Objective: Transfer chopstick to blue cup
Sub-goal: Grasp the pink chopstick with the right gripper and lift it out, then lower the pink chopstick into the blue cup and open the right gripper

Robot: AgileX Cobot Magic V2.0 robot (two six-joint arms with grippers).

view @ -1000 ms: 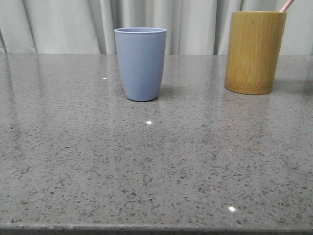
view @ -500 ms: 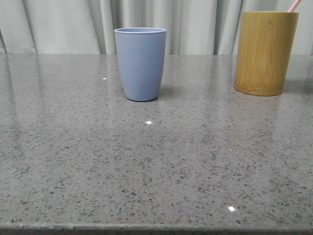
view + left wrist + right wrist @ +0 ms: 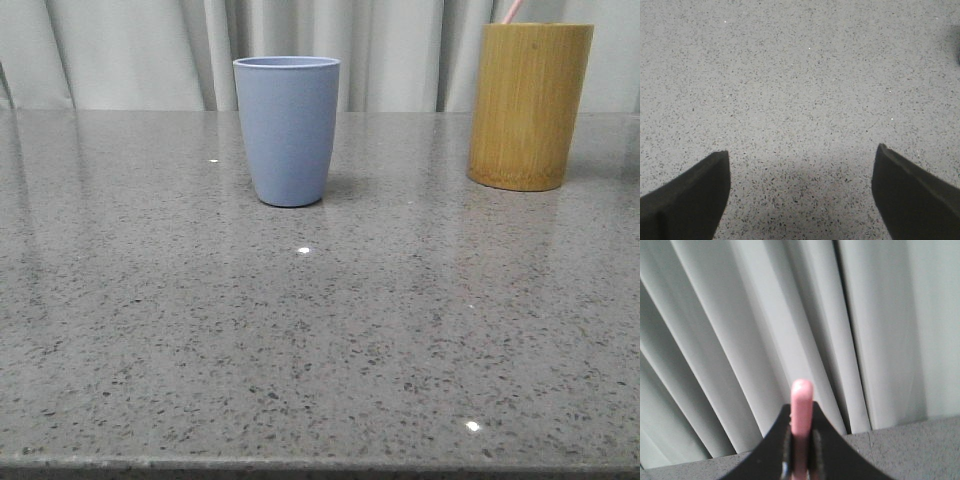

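Chopstick, pale pink and thin, is clamped between the dark fingers of the right gripper, its rounded tip rising against the pleated grey curtain. In the front view its tip pokes out above the rim of the yellow-brown bamboo holder, which stands on the speckled grey counter at about two o'clock from the counter's middle. A blue cup stands upright at about twelve o'clock, well apart from the holder. Over bare counter, the left gripper hangs with its two dark fingers spread wide, grasping nothing.
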